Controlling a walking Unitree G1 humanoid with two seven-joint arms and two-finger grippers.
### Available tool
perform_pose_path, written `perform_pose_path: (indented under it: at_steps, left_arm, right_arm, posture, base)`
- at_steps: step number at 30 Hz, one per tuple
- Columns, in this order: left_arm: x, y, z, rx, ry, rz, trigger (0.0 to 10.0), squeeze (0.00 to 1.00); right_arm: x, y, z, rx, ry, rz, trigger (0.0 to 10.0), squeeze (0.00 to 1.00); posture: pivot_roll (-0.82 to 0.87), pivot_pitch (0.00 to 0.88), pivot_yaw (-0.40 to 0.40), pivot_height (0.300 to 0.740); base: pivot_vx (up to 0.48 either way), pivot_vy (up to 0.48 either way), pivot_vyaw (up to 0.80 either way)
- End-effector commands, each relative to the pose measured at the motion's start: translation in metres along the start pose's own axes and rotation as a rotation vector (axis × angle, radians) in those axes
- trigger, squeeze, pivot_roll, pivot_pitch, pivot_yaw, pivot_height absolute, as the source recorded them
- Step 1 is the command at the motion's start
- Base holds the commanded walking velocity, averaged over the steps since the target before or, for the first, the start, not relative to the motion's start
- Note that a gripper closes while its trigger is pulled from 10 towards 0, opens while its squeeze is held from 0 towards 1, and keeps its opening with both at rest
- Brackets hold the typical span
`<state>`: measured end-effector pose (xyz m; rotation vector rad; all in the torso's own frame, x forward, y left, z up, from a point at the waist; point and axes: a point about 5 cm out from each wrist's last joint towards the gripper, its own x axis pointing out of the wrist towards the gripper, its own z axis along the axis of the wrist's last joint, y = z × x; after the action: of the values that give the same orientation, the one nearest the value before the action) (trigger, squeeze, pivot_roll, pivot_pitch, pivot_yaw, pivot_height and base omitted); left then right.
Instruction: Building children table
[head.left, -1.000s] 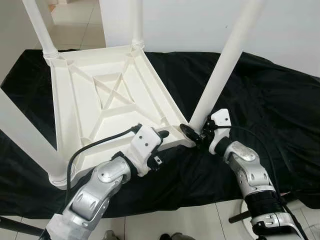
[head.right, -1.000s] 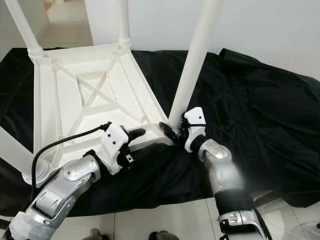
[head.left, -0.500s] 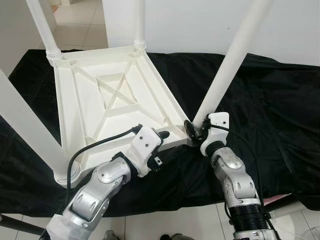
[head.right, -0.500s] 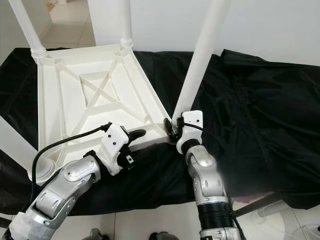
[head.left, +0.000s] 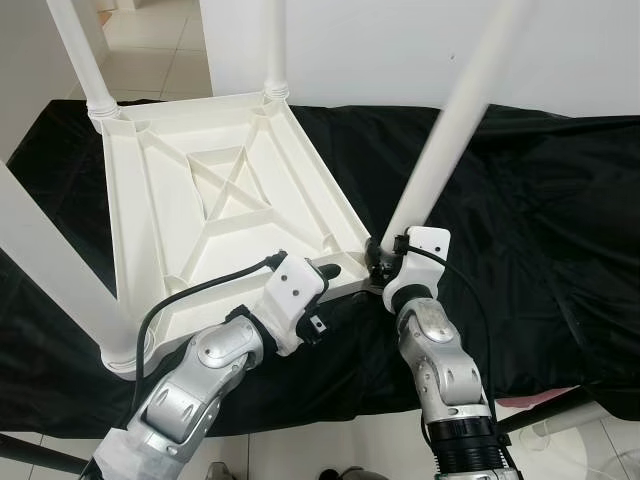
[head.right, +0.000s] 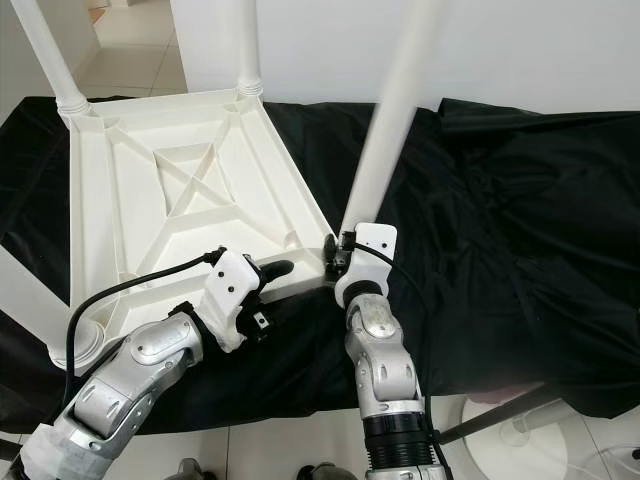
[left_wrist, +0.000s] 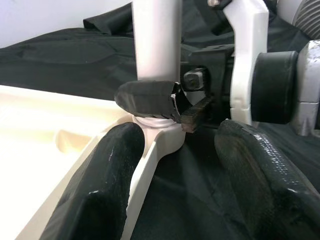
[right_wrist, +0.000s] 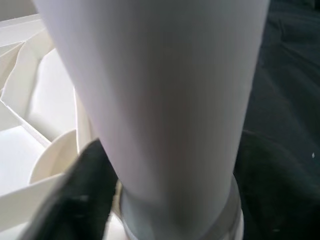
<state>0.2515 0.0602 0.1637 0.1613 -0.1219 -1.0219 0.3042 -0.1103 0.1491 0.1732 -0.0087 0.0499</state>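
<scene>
Upturned white table (head.left: 210, 200) on black cloth (head.left: 540, 240), my right claw (head.left: 381, 262) clamped on the leg (head.left: 440, 160) at its near corner, my left claw (left_wrist: 175, 165) apart astride the table's rim beside that corner.

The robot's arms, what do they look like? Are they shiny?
Yes. Both arms are shiny silver metal in rounded segments, with black ribbed joints. Each wrist wears a white plastic block. A black cable loops along the left arm to its block. The left gripper and the right gripper each have two long black fingers, rounded and a little glossy, with toothed inner edges.
</scene>
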Motion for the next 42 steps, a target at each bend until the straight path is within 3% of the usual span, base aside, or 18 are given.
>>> perform_pose_path:
  at_steps: [1, 3, 5, 13, 14, 15, 16, 17, 18, 25, 28, 34, 35, 36, 37, 38, 42]
  left_arm:
    - [0.001, -0.005, 0.000, 0.020, -0.003, -0.074, 10.0, 0.00]
    - [0.001, -0.005, 0.000, 0.021, -0.004, -0.073, 10.0, 0.00]
    - [0.001, -0.006, -0.001, 0.013, 0.001, -0.071, 10.0, 0.00]
    - [0.001, -0.003, -0.005, 0.004, 0.014, -0.036, 10.0, 0.00]
    - [0.001, -0.003, -0.005, 0.004, 0.019, -0.029, 10.0, 0.00]
    - [0.001, -0.003, -0.005, 0.004, 0.019, -0.029, 10.0, 0.00]
    - [0.001, -0.003, -0.006, 0.001, 0.025, -0.023, 10.0, 0.00]
    - [0.001, -0.003, -0.006, 0.001, 0.025, -0.023, 10.0, 0.00]
    - [0.001, -0.003, -0.007, -0.001, 0.029, -0.013, 10.0, 0.00]
    - [0.002, 0.000, -0.006, 0.024, 0.035, 0.012, 10.0, 0.00]
    - [0.004, 0.000, -0.004, 0.049, 0.026, 0.013, 10.0, 0.00]
    - [0.003, 0.002, -0.003, 0.057, 0.024, 0.025, 10.0, 0.00]
    - [0.003, 0.003, -0.002, 0.059, 0.023, 0.030, 10.0, 0.00]
    - [0.003, 0.003, -0.002, 0.059, 0.023, 0.030, 10.0, 0.00]
    - [0.002, 0.003, -0.001, 0.066, 0.018, 0.037, 10.0, 0.00]
    - [0.002, 0.003, -0.001, 0.076, 0.016, 0.046, 10.0, 0.00]
    - [0.002, 0.004, 0.000, 0.080, 0.013, 0.057, 10.0, 0.00]
  right_arm:
    - [-0.007, 0.002, -0.006, 0.019, 0.019, 0.037, 10.0, 1.00]
    - [-0.009, 0.001, -0.005, 0.013, 0.012, 0.055, 10.0, 1.00]
    - [-0.012, -0.001, -0.005, -0.053, 0.006, 0.123, 10.0, 1.00]
    - [-0.012, -0.019, -0.003, -0.088, -0.014, 0.189, 10.0, 1.00]
    - [-0.010, -0.023, -0.001, -0.094, -0.027, 0.207, 10.0, 0.88]
    - [-0.010, -0.023, -0.001, -0.094, -0.027, 0.207, 10.0, 0.88]
    - [-0.009, -0.027, 0.002, -0.102, -0.040, 0.229, 10.0, 0.27]
    - [-0.009, -0.027, 0.002, -0.102, -0.040, 0.229, 10.0, 0.27]
    - [-0.005, -0.031, 0.006, -0.121, -0.057, 0.258, 10.0, 0.00]
    - [0.005, -0.037, 0.014, -0.197, -0.087, 0.350, 10.0, 0.00]
    - [0.019, -0.031, 0.010, -0.265, -0.057, 0.443, 10.0, 0.00]
    - [0.024, -0.027, 0.007, -0.301, -0.045, 0.504, 10.0, 0.00]
    - [0.025, -0.027, 0.007, -0.297, -0.044, 0.508, 5.4, 0.00]
    - [0.025, -0.027, 0.007, -0.297, -0.044, 0.508, 5.4, 0.00]
    - [0.027, -0.029, 0.007, -0.293, -0.047, 0.506, 0.9, 0.00]
    - [0.028, -0.030, 0.007, -0.286, -0.050, 0.509, 0.0, 0.00]
    - [0.029, -0.031, 0.004, -0.282, -0.054, 0.521, 0.0, 0.00]
  posture:
    - [-0.06, 0.062, -0.052, 0.740]
    - [-0.06, 0.063, -0.053, 0.740]
    - [-0.06, 0.064, -0.054, 0.740]
    - [-0.06, 0.064, -0.062, 0.740]
    - [-0.06, 0.064, -0.062, 0.740]
    - [-0.06, 0.064, -0.062, 0.740]
    - [-0.06, 0.066, -0.064, 0.740]
    - [-0.06, 0.066, -0.064, 0.740]
    - [-0.05, 0.067, -0.064, 0.740]
    - [-0.05, 0.072, -0.060, 0.740]
    - [-0.05, 0.075, -0.058, 0.740]
    - [-0.04, 0.079, -0.059, 0.740]
    - [-0.04, 0.082, -0.063, 0.740]
    - [-0.04, 0.082, -0.063, 0.740]
    - [-0.03, 0.086, -0.068, 0.740]
    - [-0.02, 0.088, -0.069, 0.740]
    - [-0.02, 0.092, -0.068, 0.740]
  base:
    - [0.000, 0.000, 0.00]
    - [0.000, 0.000, 0.00]
    - [0.000, 0.000, 0.00]
    - [0.000, 0.000, 0.00]
    - [0.000, 0.000, 0.00]
    - [0.000, 0.000, 0.00]
    - [0.000, 0.000, 0.00]
    - [0.000, 0.000, 0.00]
    - [0.000, 0.000, 0.00]
    - [0.000, 0.000, 0.00]
    - [0.000, 0.000, 0.00]
    - [0.000, 0.000, 0.00]
    - [0.000, 0.000, 0.00]
    - [0.000, 0.000, 0.00]
    - [0.000, 0.000, 0.00]
    - [0.000, 0.000, 0.00]
    - [0.000, 0.000, 0.00]
